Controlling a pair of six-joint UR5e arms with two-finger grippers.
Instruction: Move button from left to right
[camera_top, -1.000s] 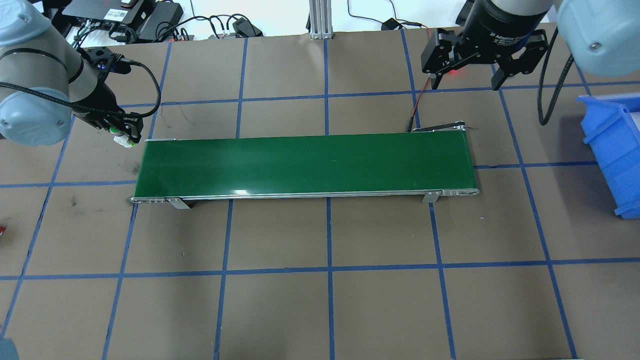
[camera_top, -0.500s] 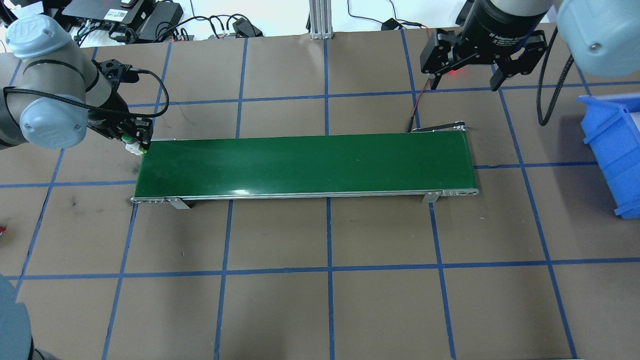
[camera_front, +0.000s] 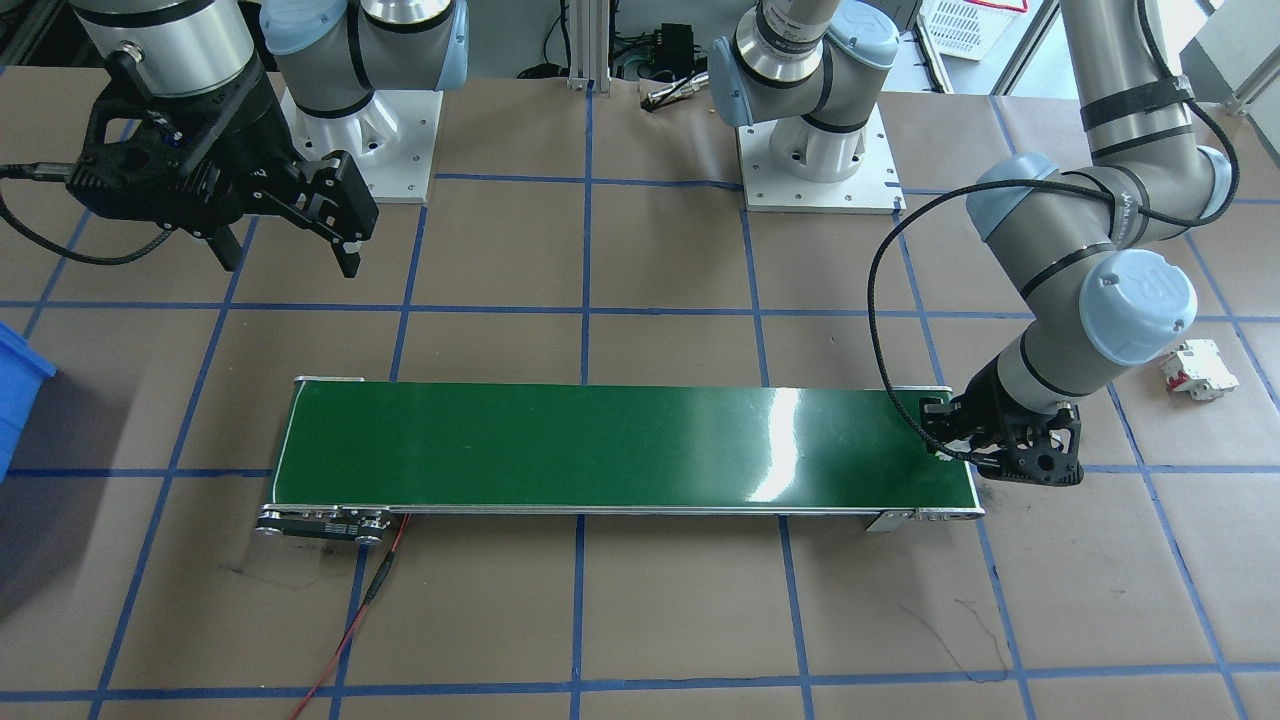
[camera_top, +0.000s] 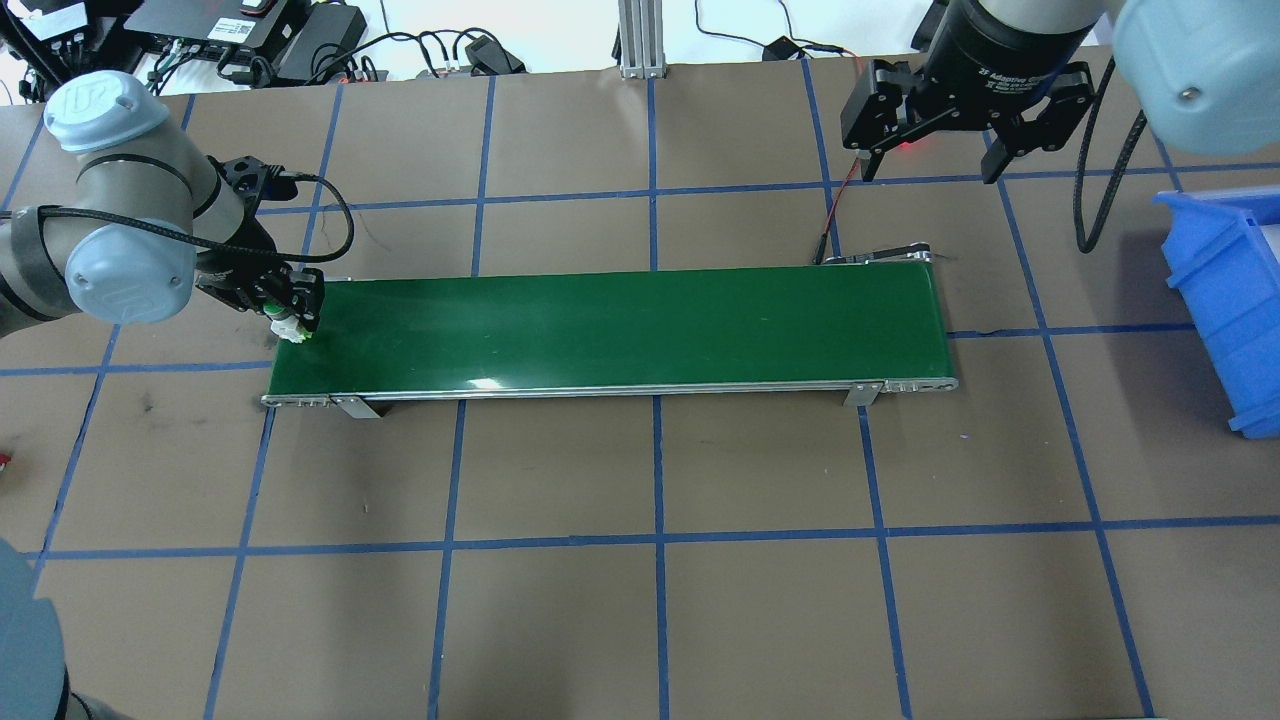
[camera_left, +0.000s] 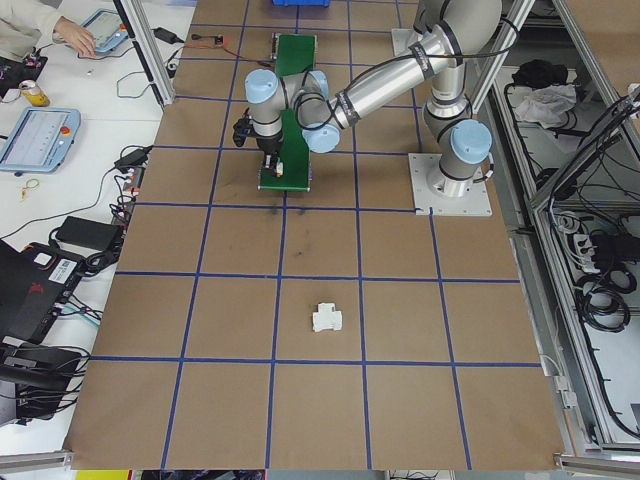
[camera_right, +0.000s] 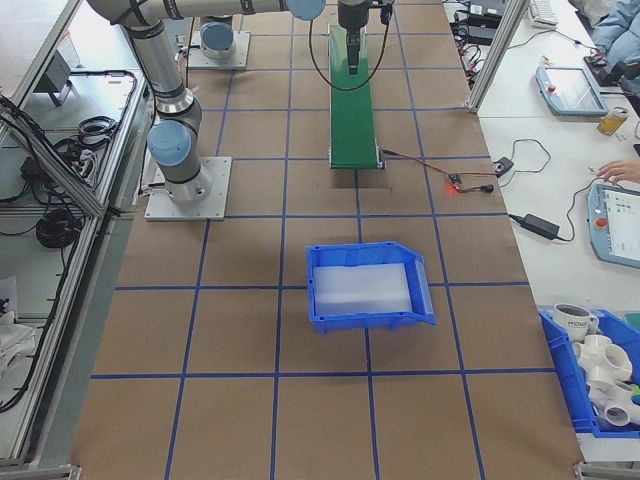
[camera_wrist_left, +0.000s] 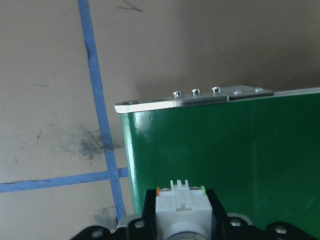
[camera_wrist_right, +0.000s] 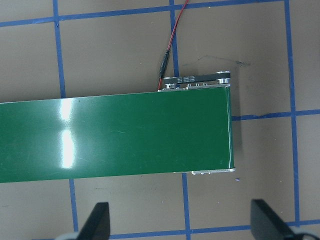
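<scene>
The button (camera_top: 290, 329), green cap on a white base, is gripped by my left gripper (camera_top: 294, 322), which is shut on it just over the left end of the green conveyor belt (camera_top: 620, 325). In the left wrist view the button's white base (camera_wrist_left: 181, 201) sits between the fingers, above the belt's corner (camera_wrist_left: 225, 145). In the front-facing view the left gripper (camera_front: 985, 452) is at the belt's right end and hides the button. My right gripper (camera_top: 932, 165) hangs open behind the belt's right end, with nothing in it; its fingertips (camera_wrist_right: 97, 222) frame the belt end (camera_wrist_right: 115, 135).
A blue bin (camera_top: 1225, 300) stands at the table's right edge. A white breaker block with red parts (camera_front: 1198, 368) lies on the table beyond the left arm. A red and black cable (camera_top: 835, 215) runs from the belt's far right corner. A person's hands are at the side benches.
My left arm has carried the button rightward and nearer, from just off the belt's left end to over that end. The right gripper has stayed put and open.
</scene>
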